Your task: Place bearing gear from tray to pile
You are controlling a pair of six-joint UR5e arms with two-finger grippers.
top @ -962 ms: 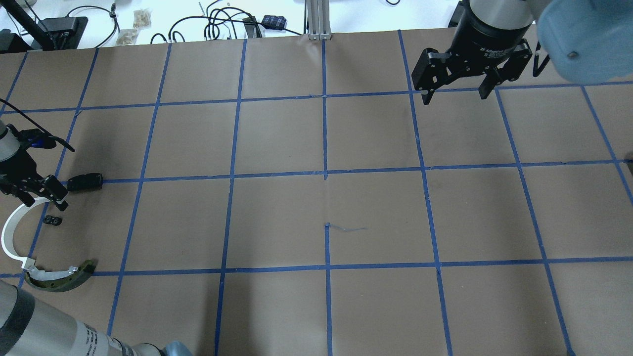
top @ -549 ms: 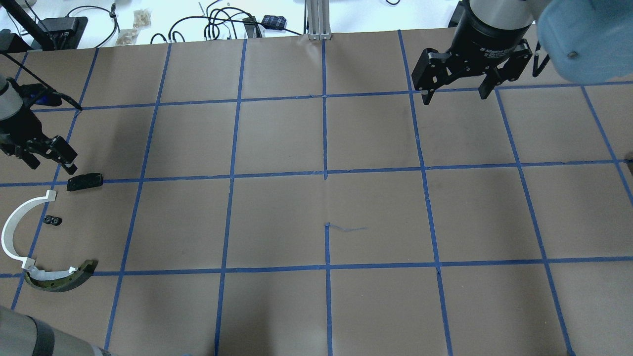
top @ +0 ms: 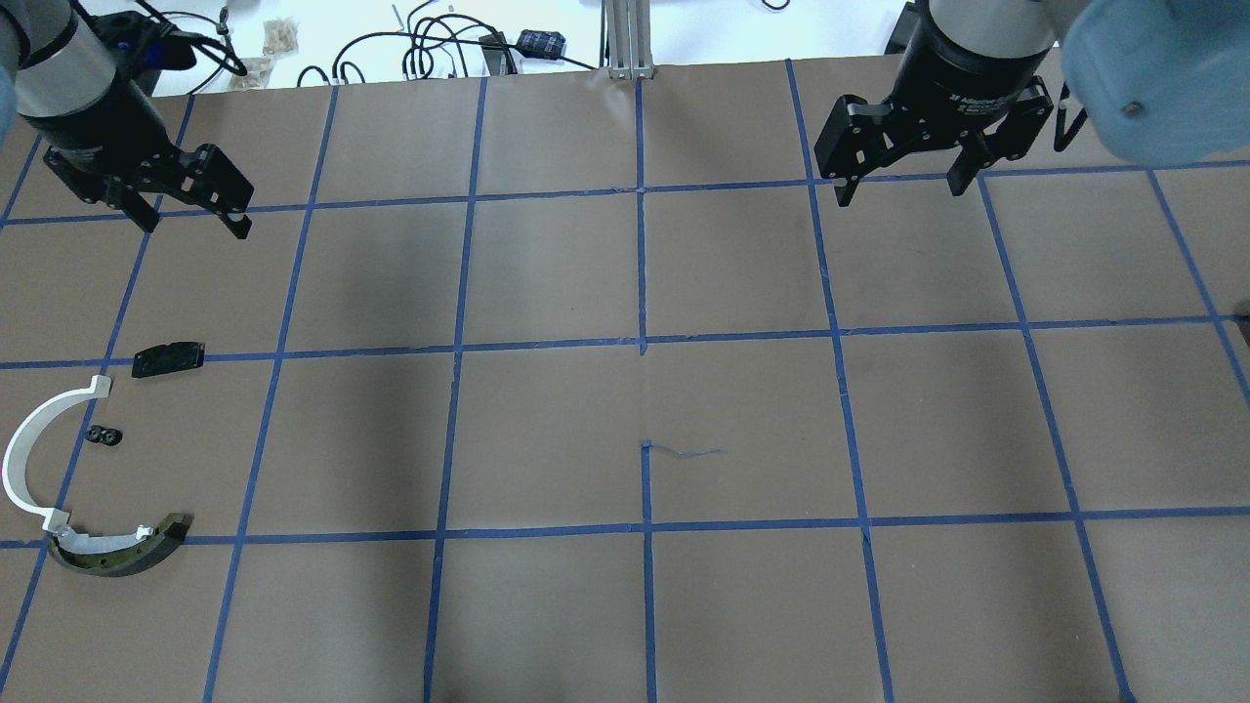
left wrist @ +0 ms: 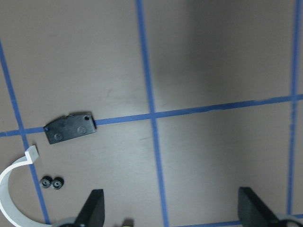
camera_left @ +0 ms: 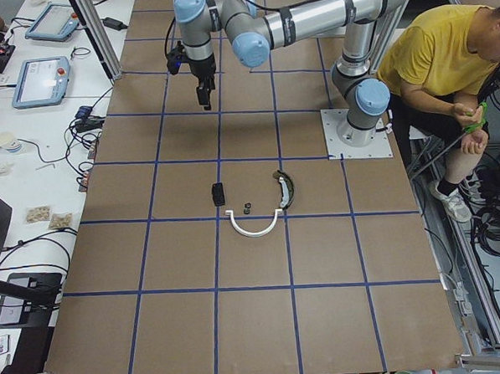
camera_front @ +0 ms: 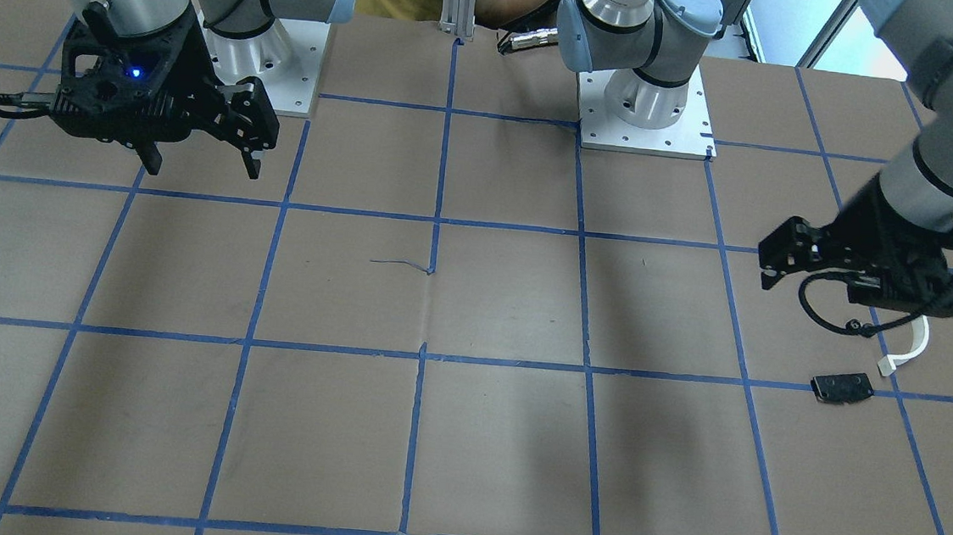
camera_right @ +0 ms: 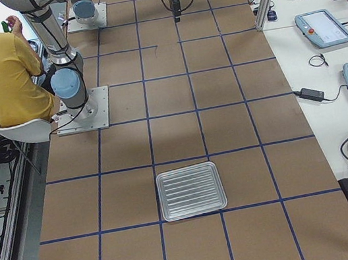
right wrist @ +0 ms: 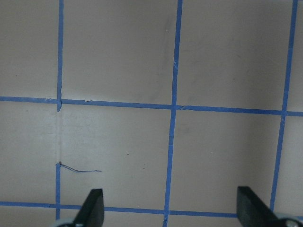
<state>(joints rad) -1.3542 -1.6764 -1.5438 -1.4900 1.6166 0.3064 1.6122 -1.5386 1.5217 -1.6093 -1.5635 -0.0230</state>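
Observation:
Two tiny black bearing gears (top: 103,435) lie side by side on the table at the near left, next to the white curved strip (top: 27,449); they also show in the left wrist view (left wrist: 52,182). The flat black plate (top: 168,358) lies just beyond them and the dark curved yellowish-edged piece (top: 117,553) lies nearer, so the gears sit within the pile. My left gripper (top: 192,223) is open and empty, raised well beyond the pile. My right gripper (top: 898,190) is open and empty at the far right. The silver tray (camera_right: 191,190) holds nothing I can see.
Brown paper with a blue tape grid covers the table (top: 645,391). Cables and small boxes (top: 439,44) lie past its far edge. A person in yellow (camera_left: 444,51) sits behind the robot bases. The tray shows only in the exterior right view.
My left gripper has moved from over the white strip's end, beside the gears, up and toward the far side of the table. The gears, the pile and the right arm have not moved.

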